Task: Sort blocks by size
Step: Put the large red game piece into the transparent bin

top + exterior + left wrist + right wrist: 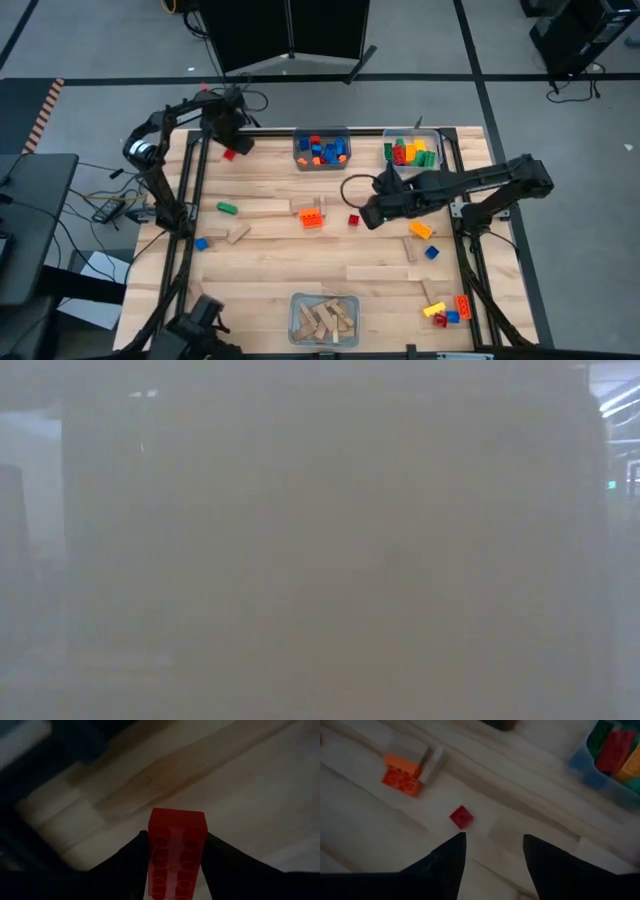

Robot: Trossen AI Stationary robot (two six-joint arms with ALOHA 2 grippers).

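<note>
Red studded brick in the left gripper; small red cube ahead of the right

Red plastic studded brick [176,855], long and two studs wide: it sat pinched across its narrow width between the left gripper's [175,865] two dark fingers [125,865], over the far left corner of the light wooden table [270,275]. Judged light, rigid and smooth-sided; a grip across the flat long walls, as held, should keep it from twisting.

Small red plastic cube brick [462,817]: it lay alone on the bare table near the middle, just ahead of the right gripper [492,857], whose jaws were spread and empty. Judged very light and liable to skid; best taken squarely across two opposite flat faces.

Orange studded brick [401,774], touching a plain tan wooden block [432,764]: both lay beyond the cube. The wood was judged stiff and less slippery than plastic.

Clear plastic bin [321,150] of red, blue and orange bricks, far edge, centre. Second clear bin [413,151] of mixed green, red and yellow bricks, beside it. Third clear bin [324,319] of tan wooden blocks, near edge.

Loose pieces remained scattered over the table. The low view showed nothing usable.
</note>
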